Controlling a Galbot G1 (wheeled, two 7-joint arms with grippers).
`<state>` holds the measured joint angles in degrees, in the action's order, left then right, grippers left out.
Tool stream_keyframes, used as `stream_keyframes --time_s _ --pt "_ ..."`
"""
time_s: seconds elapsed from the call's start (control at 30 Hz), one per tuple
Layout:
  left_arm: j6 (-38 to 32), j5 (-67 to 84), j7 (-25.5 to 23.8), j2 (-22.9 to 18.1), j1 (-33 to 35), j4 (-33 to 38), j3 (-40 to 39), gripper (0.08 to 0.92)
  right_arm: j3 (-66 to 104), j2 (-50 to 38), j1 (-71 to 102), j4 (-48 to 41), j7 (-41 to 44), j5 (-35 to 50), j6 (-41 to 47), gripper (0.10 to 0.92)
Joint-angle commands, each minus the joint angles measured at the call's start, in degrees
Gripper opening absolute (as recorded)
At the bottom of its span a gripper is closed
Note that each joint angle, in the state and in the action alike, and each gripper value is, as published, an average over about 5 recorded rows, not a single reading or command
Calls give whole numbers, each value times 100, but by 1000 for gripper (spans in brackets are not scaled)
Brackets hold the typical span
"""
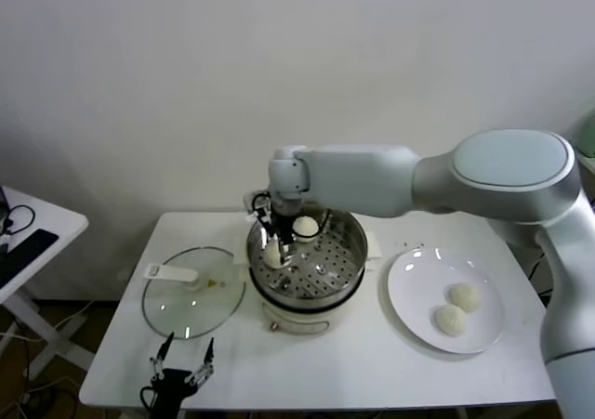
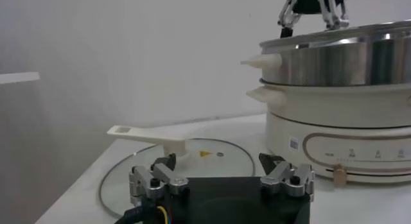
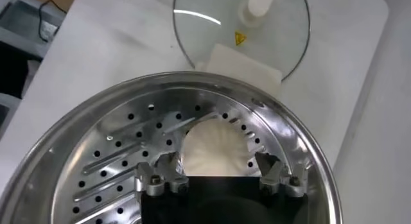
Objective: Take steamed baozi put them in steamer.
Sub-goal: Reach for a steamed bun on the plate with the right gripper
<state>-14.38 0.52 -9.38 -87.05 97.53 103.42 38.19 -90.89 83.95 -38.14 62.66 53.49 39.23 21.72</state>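
The right gripper hangs inside the steamer, low over its left side, fingers spread and holding nothing. Directly beneath, between the fingertips, one steamed baozi rests on the perforated floor close to the basket wall; the right wrist view shows both fingers clear of its flanks, with the shiny rim curving just past the bun on the far side. A second bun sits just behind the gripper against the back wall. To the gripper's right the holed floor lies open across the rest of the basket. Two more buns lie well apart from the tool on a white plate right of the pot.

The left gripper waits near the table's front edge, fingers apart, empty, with a glass lid just ahead of it and the pot's cream base to its right. From that low wrist view the buns are hidden behind the steel wall; only the other arm's fingers show above the rim. The head view alone shows the plate.
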Motion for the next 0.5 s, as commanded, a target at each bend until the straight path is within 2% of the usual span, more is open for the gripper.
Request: stream_keyframes --time_s 0.03,0.23,0.5 --pt "11 -29 -12 -2 22 10 -2 823 -187 -651 -848 638 400 491 -294 817" --pt "11 -31 -12 -4 37 7 14 823 -866 -1850 -1631 1453 797 420 -622 822" --pt "16 -30 -9 -24 30 -5 9 823 -1703 -3561 -2137 2369 997 -371 -942 823"
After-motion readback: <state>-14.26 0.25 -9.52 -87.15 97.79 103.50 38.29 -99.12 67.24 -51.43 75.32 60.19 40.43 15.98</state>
